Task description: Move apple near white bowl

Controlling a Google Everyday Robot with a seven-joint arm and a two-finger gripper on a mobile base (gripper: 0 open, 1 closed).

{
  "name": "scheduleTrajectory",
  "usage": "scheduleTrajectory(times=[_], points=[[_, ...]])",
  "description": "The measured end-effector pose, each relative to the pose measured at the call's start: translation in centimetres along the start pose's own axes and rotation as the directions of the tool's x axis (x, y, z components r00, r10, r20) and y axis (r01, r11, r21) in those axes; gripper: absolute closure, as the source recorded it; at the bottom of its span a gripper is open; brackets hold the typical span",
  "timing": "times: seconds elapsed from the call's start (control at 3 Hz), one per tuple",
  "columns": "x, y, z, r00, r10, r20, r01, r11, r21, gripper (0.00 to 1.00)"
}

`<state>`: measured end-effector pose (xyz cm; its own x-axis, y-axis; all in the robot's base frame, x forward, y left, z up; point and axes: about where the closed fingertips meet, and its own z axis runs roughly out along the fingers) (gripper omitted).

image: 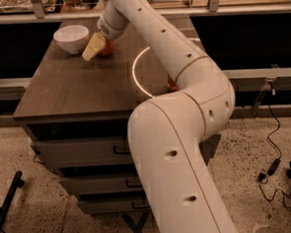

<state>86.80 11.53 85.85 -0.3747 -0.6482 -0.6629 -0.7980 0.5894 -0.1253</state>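
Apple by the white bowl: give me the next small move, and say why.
Probably leave the apple there and draw the gripper up and away: the apple already seems to rest on the table just right of the white bowl, with the gripper at its left side.

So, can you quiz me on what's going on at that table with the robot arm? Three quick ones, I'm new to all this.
1. Fill the gap: in the camera view, the white bowl stands to the ___ of the apple.
2. True or false: the gripper hangs at the near edge of the table top, far from the apple.
3. Pick one: the table top is A) white, B) dark brown, C) green.

Key
1. left
2. False: the gripper is at the far end, right beside the apple.
3. B
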Motion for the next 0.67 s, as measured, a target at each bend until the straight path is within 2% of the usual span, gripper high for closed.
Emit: scheduleTrajectory(times=[0.33, 0.67], points=[[0.2, -1.1, -3.2, 0.994, 0.036, 0.102, -0.029, 0.9975, -0.065, 0.0], [1.4, -3.4, -7.6, 0.979, 0.073, 0.189, -0.056, 0.9941, -0.093, 0.0]])
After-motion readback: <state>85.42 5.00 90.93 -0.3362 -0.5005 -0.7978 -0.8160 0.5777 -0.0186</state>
